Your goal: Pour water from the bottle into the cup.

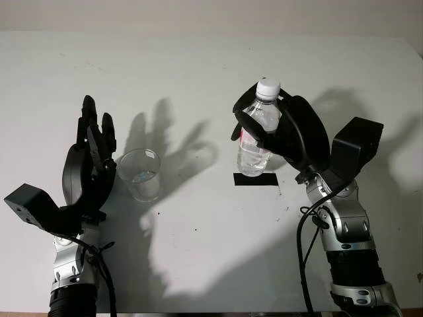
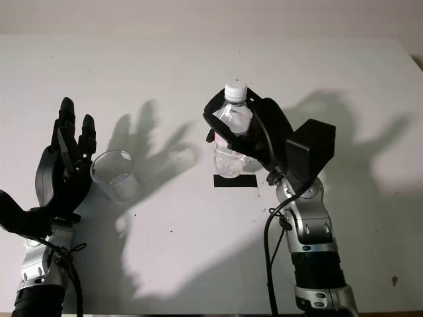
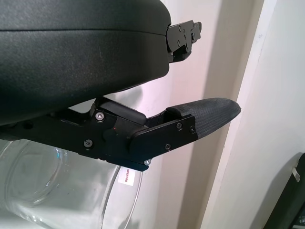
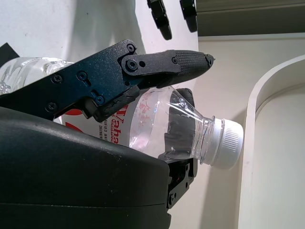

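Note:
A clear plastic water bottle (image 1: pixel 258 142) with a white cap (image 1: pixel 268 88) is held upright just above a black tape mark (image 1: pixel 255 179), right of the table's centre. My right hand (image 1: pixel 261 117) is wrapped around it from the right; in the right wrist view a finger (image 4: pixel 162 62) crosses the bottle (image 4: pixel 143 124), which lies against the palm. A clear, upright cup (image 1: pixel 141 174) stands to the left of the bottle. My left hand (image 1: pixel 98 132) is open just left of the cup, palm facing it. The cup's wall (image 3: pixel 57 191) appears close below a left finger (image 3: pixel 200 117).
The white table (image 1: pixel 211 66) carries strong hand shadows between the cup and the bottle. A gap of about one hand's width separates the cup from the bottle. The table's front edge runs just below both forearms.

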Action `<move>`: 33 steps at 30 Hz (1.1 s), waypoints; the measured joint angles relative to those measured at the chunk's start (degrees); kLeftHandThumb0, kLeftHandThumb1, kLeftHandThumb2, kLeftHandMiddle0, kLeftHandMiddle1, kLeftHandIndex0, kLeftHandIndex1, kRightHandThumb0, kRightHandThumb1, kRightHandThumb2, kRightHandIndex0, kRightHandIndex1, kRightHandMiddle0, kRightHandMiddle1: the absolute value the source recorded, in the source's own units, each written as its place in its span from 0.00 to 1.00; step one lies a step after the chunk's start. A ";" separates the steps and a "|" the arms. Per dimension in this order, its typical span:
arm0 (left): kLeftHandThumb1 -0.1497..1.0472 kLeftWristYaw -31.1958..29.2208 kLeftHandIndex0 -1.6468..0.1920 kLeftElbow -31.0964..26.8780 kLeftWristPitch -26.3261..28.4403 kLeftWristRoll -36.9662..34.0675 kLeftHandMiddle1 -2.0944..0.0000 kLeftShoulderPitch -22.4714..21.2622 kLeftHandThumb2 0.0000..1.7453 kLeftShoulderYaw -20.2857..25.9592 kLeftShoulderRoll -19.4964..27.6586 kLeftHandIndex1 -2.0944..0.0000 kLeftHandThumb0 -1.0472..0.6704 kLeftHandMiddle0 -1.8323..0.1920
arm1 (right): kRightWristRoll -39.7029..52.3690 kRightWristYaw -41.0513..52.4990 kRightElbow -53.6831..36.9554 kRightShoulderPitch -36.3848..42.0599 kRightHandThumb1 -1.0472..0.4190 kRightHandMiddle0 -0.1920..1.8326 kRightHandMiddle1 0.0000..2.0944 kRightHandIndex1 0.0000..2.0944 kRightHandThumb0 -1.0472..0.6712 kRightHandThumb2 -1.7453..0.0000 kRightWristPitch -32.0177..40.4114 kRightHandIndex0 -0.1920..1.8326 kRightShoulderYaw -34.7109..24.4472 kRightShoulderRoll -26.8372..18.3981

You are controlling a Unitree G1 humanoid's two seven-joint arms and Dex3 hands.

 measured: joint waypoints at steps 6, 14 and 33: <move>1.00 -1.07 1.00 -0.02 0.01 -0.92 1.00 0.16 0.42 0.46 0.21 1.00 0.17 1.00 | 0.00 -1.29 0.03 1.08 0.00 0.51 1.00 1.00 0.37 0.70 0.84 0.71 -0.10 0.51; 1.00 -1.44 1.00 -0.15 0.08 -1.08 1.00 0.47 0.42 0.83 0.64 1.00 0.17 1.00 | 0.10 -2.24 0.78 1.96 0.00 0.51 1.00 1.00 0.36 0.71 1.07 0.69 -0.31 1.00; 1.00 -1.94 1.00 0.15 0.43 -1.80 1.00 0.39 0.42 1.24 0.74 1.00 0.17 1.00 | 1.49 4.34 8.36 2.80 0.00 0.26 1.00 1.00 0.33 0.76 -11.68 0.48 -0.81 1.93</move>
